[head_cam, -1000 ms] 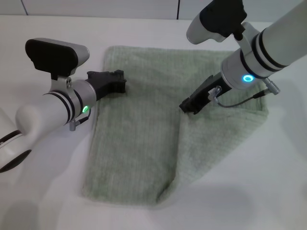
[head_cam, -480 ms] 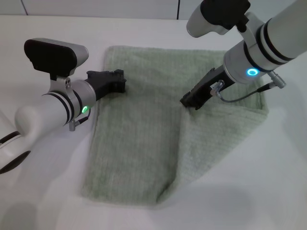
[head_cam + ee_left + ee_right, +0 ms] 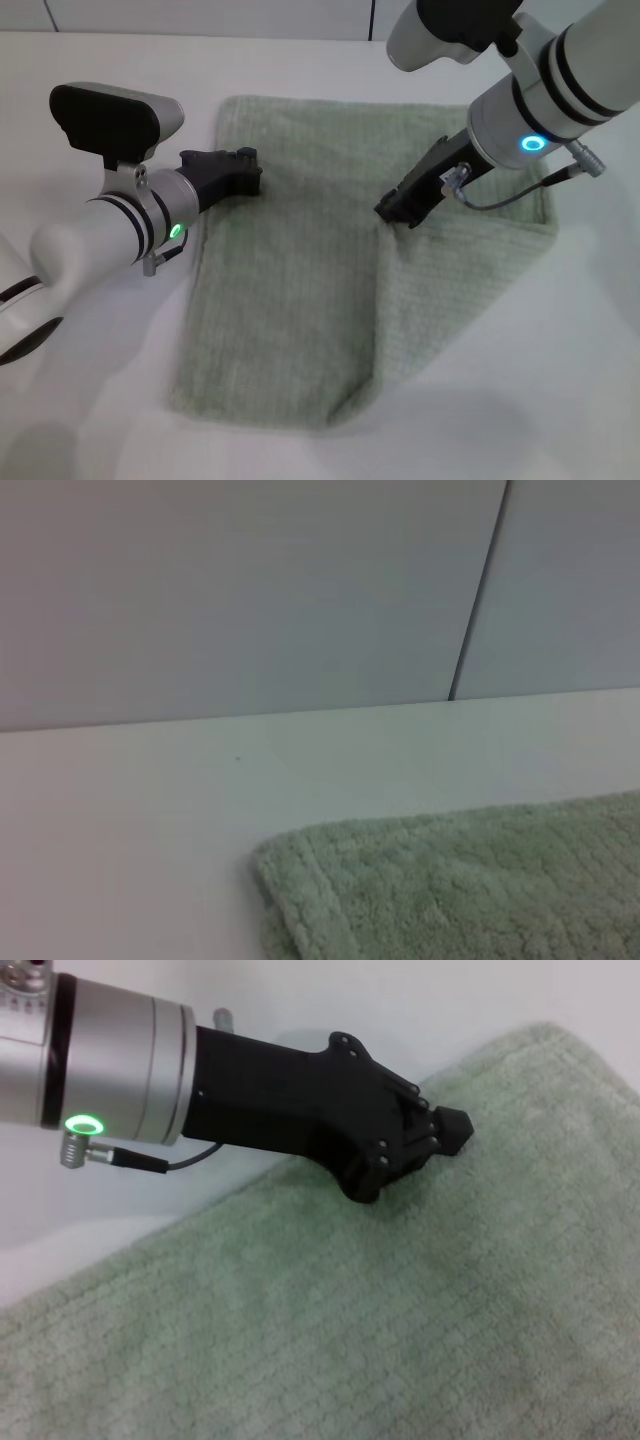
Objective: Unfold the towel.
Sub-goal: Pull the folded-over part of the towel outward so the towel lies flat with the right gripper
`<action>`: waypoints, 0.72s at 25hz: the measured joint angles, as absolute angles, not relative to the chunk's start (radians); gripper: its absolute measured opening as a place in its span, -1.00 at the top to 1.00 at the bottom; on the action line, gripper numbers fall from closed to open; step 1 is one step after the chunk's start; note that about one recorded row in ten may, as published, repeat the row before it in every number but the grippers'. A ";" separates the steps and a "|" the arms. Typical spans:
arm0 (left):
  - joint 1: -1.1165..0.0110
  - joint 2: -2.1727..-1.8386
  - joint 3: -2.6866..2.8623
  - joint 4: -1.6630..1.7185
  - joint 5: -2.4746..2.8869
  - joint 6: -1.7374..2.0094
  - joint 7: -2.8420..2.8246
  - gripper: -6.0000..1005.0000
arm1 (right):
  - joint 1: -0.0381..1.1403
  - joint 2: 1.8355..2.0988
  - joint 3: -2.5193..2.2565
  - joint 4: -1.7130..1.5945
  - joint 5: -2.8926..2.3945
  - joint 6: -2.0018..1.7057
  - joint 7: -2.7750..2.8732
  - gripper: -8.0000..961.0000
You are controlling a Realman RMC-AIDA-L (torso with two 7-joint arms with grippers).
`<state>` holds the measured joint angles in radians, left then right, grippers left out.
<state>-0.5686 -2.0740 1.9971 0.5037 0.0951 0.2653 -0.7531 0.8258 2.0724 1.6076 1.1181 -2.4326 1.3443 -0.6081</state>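
The pale green towel (image 3: pixel 290 280) lies on the white table (image 3: pixel 90 400), its right part folded over as a flap whose edge runs from the middle toward the near side. My right gripper (image 3: pixel 392 214) sits at the flap's far corner, shut on the towel. My left gripper (image 3: pixel 252 172) rests at the towel's left edge near the far left corner. In the right wrist view the left gripper (image 3: pixel 455 1128) has its fingers closed to a point, touching the towel (image 3: pixel 400 1320). The left wrist view shows only a flat hemmed corner of the towel (image 3: pixel 450 890).
White table surface surrounds the towel on all sides. A pale wall with a dark vertical seam (image 3: pixel 478 600) stands behind the table's far edge. A cable (image 3: pixel 500 200) loops from the right wrist above the towel.
The right arm's wrist has drifted slightly back and to the right, while its gripper stays at the flap's corner. The left arm has not moved.
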 joint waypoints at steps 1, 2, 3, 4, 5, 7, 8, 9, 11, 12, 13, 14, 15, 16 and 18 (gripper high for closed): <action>-0.569 -2.074 1.997 0.504 0.095 0.265 -0.753 0.97 | 0.824 2.073 1.608 1.132 -2.441 1.356 -0.604 0.88; -0.569 -2.074 1.997 0.504 0.095 0.265 -0.753 0.97 | 0.824 2.073 1.608 1.132 -2.441 1.356 -0.604 0.88; -0.569 -2.074 1.997 0.504 0.095 0.265 -0.753 0.97 | 0.822 2.073 1.608 1.140 -2.447 1.363 -0.602 0.88; -0.569 -2.074 1.997 0.504 0.095 0.265 -0.753 0.97 | 0.821 2.073 1.608 1.148 -2.456 1.370 -0.599 0.88; -0.569 -2.074 1.997 0.504 0.095 0.265 -0.753 0.97 | 0.820 2.074 1.608 1.156 -2.461 1.375 -0.595 0.88; -0.569 -2.074 1.997 0.505 0.095 0.265 -0.753 0.97 | 0.818 2.074 1.608 1.174 -2.468 1.388 -0.590 0.88; -0.569 -2.074 1.997 0.505 0.095 0.265 -0.753 0.97 | 0.817 2.074 1.608 1.181 -2.469 1.394 -0.587 0.88; -0.569 -2.074 1.997 0.505 0.095 0.265 -0.753 0.97 | 0.816 2.074 1.608 1.190 -2.470 1.402 -0.583 0.88; -0.569 -2.074 1.997 0.505 0.095 0.264 -0.753 0.97 | 0.810 2.074 1.608 1.220 -2.471 1.424 -0.576 0.88; -0.569 -2.074 1.997 0.505 0.095 0.264 -0.753 0.97 | 0.810 2.074 1.608 1.220 -2.471 1.424 -0.576 0.88; -0.569 -2.074 1.997 0.505 0.095 0.262 -0.753 0.97 | 0.808 2.074 1.608 1.229 -2.471 1.432 -0.575 0.88; -0.569 -2.074 1.997 0.506 0.095 0.261 -0.753 0.97 | 0.806 2.074 1.608 1.239 -2.472 1.439 -0.571 0.88; -0.569 -2.074 1.997 0.506 0.095 0.261 -0.753 0.97 | 0.802 2.074 1.608 1.260 -2.479 1.455 -0.563 0.88; -0.569 -2.073 1.997 0.506 0.095 0.258 -0.753 0.97 | 0.799 2.074 1.608 1.273 -2.484 1.462 -0.559 0.88; -0.569 -2.073 1.997 0.508 0.095 0.257 -0.753 0.97 | 0.795 2.074 1.607 1.289 -2.492 1.471 -0.554 0.88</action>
